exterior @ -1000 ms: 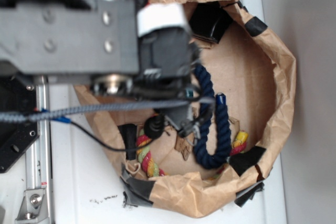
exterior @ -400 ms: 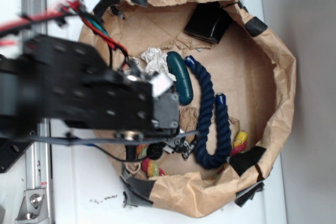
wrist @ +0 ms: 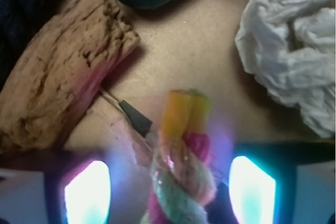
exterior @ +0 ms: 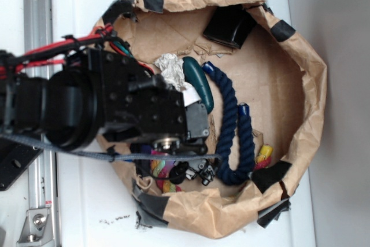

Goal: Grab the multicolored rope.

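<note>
My fingers (wrist: 168, 190) now lowered into paper bag (exterior: 300, 73), open, straddling multicolored rope (wrist: 181, 150) end; navy rope (exterior: 231, 120) left aside. Ready to close.

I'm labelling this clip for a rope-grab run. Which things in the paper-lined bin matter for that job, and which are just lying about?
Part of the job:
- multicolored rope, its end lying between the two fingers
- gripper, open around that end

Just lying about:
- navy rope
- dark green object
- crumpled white paper
- brown torn scrap
- black object at the bin's wall
</note>
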`<state>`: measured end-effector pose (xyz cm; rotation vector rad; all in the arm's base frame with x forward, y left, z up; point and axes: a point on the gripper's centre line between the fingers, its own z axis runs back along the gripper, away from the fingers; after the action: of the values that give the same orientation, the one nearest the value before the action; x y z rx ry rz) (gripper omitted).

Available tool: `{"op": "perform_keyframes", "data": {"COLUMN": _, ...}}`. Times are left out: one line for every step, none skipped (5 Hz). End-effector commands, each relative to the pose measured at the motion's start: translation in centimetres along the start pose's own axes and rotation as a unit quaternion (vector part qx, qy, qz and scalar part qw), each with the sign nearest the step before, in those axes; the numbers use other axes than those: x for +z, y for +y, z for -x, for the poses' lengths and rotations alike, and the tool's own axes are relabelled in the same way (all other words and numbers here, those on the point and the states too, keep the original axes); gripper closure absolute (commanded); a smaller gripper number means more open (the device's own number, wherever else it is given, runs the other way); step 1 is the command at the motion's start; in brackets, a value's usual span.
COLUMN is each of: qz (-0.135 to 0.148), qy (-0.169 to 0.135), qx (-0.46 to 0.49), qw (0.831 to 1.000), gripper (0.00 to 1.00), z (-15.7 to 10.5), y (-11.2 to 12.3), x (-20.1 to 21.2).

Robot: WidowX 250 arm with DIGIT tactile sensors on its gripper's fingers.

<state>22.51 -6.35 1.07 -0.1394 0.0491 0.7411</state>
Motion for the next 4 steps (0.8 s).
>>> {"op": "perform_keyframes", "data": {"qz": 0.006, "qy": 0.023, "qx": -0.021, "qw": 0.999, "gripper": 1.0, "z": 3.3, "y": 0.0, "x": -1.3}}
{"op": "perform_keyframes", "data": {"qz": 0.022, "qy": -0.01, "qx": -0.072, "qw": 0.997, "gripper": 1.0, "z": 2.0, "y": -0.2, "x": 0.4}}
{"op": "perform_keyframes", "data": {"qz": 0.05, "qy": -0.059, "qx": -0.115, "qw": 0.99, "gripper": 1.0, "z": -0.6, "y": -0.4, "x": 4.3}}
{"op": "perform_keyframes", "data": {"qz": 0.046, "qy": -0.056, "qx": -0.11, "qw": 0.991, "gripper": 1.0, "z": -1.7, "y": -0.7, "x": 4.5}}
